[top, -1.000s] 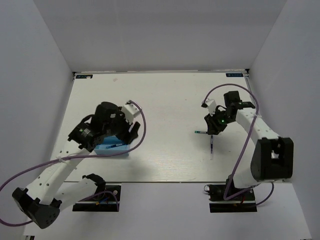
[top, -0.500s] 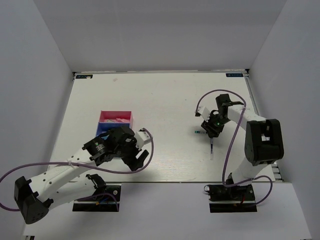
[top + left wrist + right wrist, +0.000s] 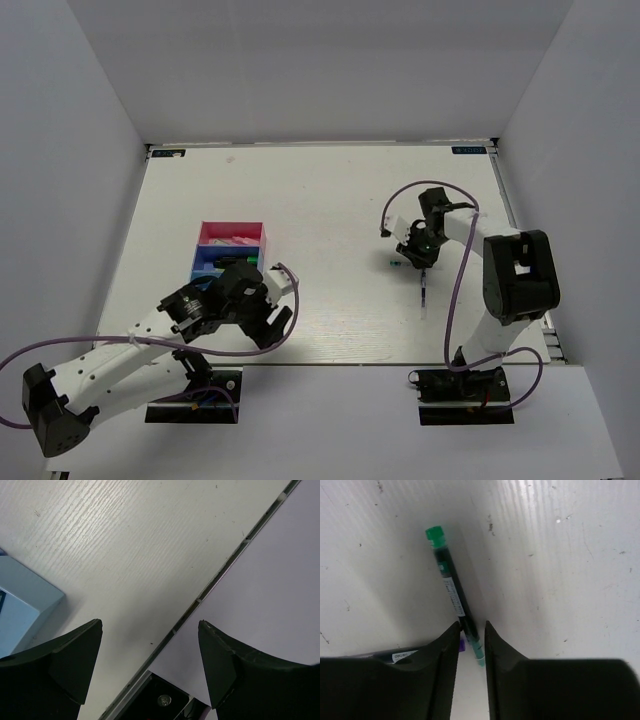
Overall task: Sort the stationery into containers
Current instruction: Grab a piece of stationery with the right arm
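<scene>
Two arms stand at a white table (image 3: 330, 200), one beside the trays (image 3: 232, 225) and one well away from them. The left gripper (image 3: 150, 627) hangs just off the near corner of the trays, jaws spread wide and holding nothing, over bare tabletop close to the table's front edge. A corner of the light blue tray (image 3: 25, 607) shows beside one finger in the left wrist view. From above, the pink tray (image 3: 205, 232) sits at the far end of the block with the blue tray (image 3: 207, 262) adjoining it on the near side; the left arm covers the rest. Well apart from the trays, across the table on the right arm's side, the right gripper (image 3: 471, 627) sits low over a green pen (image 3: 451, 587), dark-barrelled and green-capped, lying flat on the table. Its fingers (image 3: 440, 675) are drawn to a slim gap straddling the pen's lower end, a sliver of table showing between pen and one finger. A second pen (image 3: 395, 655), dark with a purple tip, lies beside the green pen, partly under the other finger.
</scene>
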Tool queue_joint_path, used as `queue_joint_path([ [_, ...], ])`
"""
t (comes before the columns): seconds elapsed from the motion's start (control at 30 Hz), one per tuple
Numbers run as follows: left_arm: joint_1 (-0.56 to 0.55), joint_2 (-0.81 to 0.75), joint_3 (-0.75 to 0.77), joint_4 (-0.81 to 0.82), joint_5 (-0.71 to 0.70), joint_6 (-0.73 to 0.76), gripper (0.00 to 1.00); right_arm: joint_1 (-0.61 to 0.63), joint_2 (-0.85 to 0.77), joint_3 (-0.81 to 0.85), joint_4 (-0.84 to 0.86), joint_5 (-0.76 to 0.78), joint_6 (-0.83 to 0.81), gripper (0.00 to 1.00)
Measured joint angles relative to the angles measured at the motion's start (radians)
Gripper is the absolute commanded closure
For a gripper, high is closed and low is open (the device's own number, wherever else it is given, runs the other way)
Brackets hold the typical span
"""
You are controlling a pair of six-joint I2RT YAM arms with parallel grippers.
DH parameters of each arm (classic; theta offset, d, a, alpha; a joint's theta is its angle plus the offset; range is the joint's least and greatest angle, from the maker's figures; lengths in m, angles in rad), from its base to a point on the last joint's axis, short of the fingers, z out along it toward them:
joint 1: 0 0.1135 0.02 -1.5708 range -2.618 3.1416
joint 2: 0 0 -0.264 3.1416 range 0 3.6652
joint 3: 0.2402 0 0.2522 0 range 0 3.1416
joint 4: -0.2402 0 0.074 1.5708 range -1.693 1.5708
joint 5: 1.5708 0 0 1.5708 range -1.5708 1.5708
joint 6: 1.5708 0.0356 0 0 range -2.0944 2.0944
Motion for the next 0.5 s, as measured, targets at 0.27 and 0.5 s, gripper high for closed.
queue_joint_path([
  [0.27, -0.012, -0.029, -0.028, 0.013, -0.004, -0.018, 0.12, 0.050, -0.040, -0.071, 0.067, 0.075, -0.055, 1.00],
  [0.5, -0.015, -0.042, -0.038, 0.018, -0.006, -0.027, 0.12, 0.058, -0.003, -0.013, 0.018, 0.091, -0.074, 1.00],
])
